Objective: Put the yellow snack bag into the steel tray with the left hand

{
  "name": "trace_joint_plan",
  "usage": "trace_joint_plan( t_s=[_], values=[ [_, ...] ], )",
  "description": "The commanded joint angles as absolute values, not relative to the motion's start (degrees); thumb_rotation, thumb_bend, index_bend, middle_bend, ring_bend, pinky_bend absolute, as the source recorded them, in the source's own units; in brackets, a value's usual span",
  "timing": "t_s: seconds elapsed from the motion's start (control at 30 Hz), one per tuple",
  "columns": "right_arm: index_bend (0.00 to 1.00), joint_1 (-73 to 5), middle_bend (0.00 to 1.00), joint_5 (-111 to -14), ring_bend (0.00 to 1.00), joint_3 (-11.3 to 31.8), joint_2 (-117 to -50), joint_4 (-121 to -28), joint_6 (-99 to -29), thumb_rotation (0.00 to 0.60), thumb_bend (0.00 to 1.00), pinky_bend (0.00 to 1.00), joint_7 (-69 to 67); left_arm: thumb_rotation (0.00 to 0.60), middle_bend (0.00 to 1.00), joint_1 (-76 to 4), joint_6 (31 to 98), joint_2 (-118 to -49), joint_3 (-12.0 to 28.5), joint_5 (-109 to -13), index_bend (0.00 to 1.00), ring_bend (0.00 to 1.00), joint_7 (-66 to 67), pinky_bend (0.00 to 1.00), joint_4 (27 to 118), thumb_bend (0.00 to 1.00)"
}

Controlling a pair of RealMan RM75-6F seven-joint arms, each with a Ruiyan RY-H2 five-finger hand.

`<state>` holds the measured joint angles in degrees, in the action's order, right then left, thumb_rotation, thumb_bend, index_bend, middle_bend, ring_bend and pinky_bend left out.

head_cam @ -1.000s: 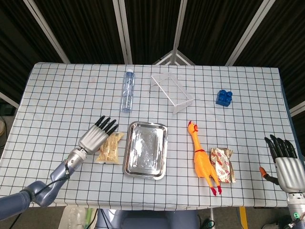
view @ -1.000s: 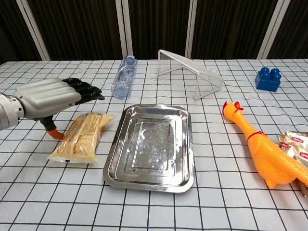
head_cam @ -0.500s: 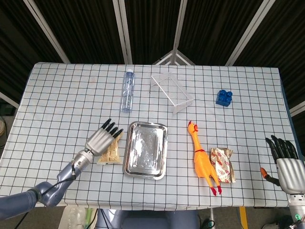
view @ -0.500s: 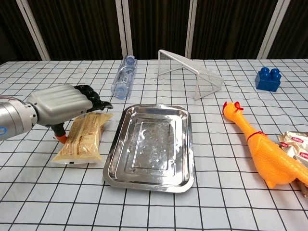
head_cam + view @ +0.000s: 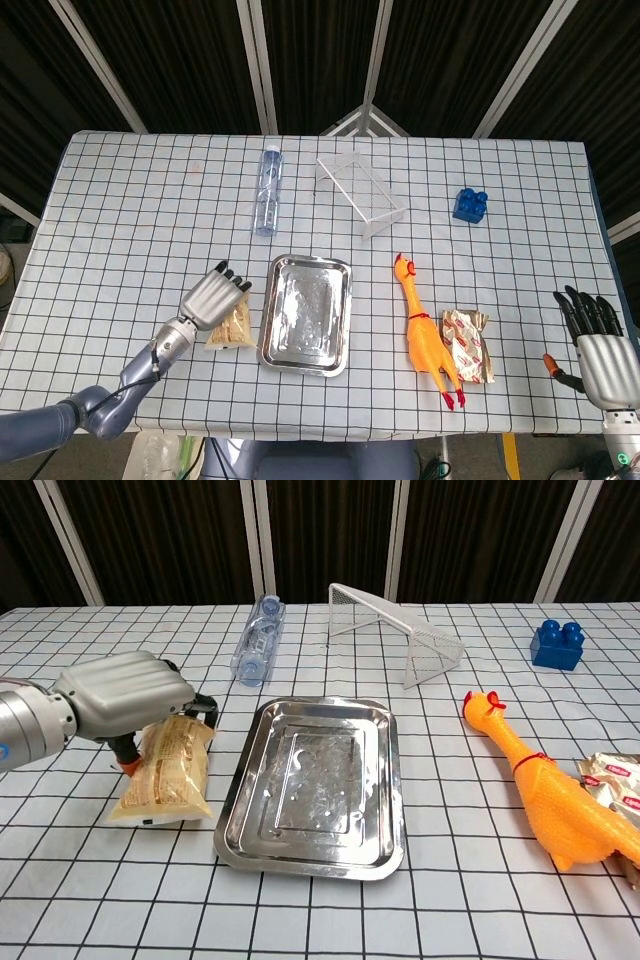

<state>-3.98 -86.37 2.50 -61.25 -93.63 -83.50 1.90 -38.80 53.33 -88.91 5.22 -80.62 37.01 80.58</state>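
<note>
The yellow snack bag [image 5: 232,328] [image 5: 165,777] lies on the checked tablecloth just left of the steel tray [image 5: 305,315] [image 5: 315,780], which holds nothing. My left hand [image 5: 212,298] [image 5: 122,694] sits over the bag's far end. Its fingers curl down onto the bag and its thumb presses the left edge, so the top of the bag is bunched up. The bag's near end still rests on the table. My right hand [image 5: 598,345] hangs off the table's right front corner, fingers spread and holding nothing.
A clear bottle [image 5: 266,190] [image 5: 257,640] and a small wire goal [image 5: 362,195] [image 5: 400,630] stand behind the tray. A blue block [image 5: 470,204] [image 5: 557,644] is far right. A rubber chicken [image 5: 425,330] [image 5: 545,790] and a red-white packet [image 5: 468,345] [image 5: 615,775] lie right of the tray.
My left hand has come down onto the bag and its fingers have curled from straight to closed on the bag's far end. The bag has turned and crumpled slightly. The right hand is still.
</note>
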Motion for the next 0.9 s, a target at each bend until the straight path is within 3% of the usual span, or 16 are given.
trace_joint_plan(
  t_s=[0.03,0.17,0.3,0.5,0.77,0.83,0.9],
  values=[
    [0.0,-4.03,0.0,-86.34,0.0,2.48,-61.3,-93.68,-83.38,0.6,0.33,0.0,2.0,0.6,0.51,-38.06,56.21,-86.74,5.07,-82.33,0.32,0.39,35.38,0.24,83.9,0.07],
    [0.0,-4.08,0.0,-86.53,0.0,2.3,-61.26,-93.96,-83.18,0.6,0.33,0.0,1.98,0.6,0.5,-37.91,59.57,-83.6,6.32,-84.84,0.32,0.39,29.48,0.24,87.98,0.07],
    [0.0,-4.35,0.0,-86.53,0.0,2.21,-61.04,-93.82,-82.56,0.6,0.33,0.0,1.46,0.6,0.5,-39.86,58.86,-82.76,9.23,-83.52,0.31,0.39,26.78,0.24,89.2,0.07],
    [0.0,-4.98,0.0,-86.15,0.0,2.21,-60.43,-93.17,-81.07,0.6,0.33,0.0,-0.66,0.6,0.47,-46.53,53.89,-93.07,12.05,-80.62,0.3,0.38,29.22,0.24,80.55,0.07],
    [0.0,-4.94,0.0,-86.25,0.0,2.1,-59.46,-92.29,-80.88,0.6,0.33,0.0,-4.05,0.6,0.44,-52.24,51.15,-106.18,10.95,-81.51,0.25,0.37,30.59,0.22,65.75,0.07],
    [0.0,-4.87,0.0,-86.28,0.0,2.06,-59.31,-92.15,-80.99,0.6,0.33,0.0,-4.39,0.6,0.39,-53.11,51.02,-108.48,10.62,-81.78,0.21,0.32,31.65,0.19,62.65,0.06],
    [0.0,-4.68,0.0,-86.6,0.0,1.82,-59.15,-92.11,-81.2,0.6,0.33,0.0,-4.67,0.6,0.26,-53.67,50.95,-110.83,10.51,-81.38,0.1,0.18,33.18,0.12,59.57,0.05]
  ],
)
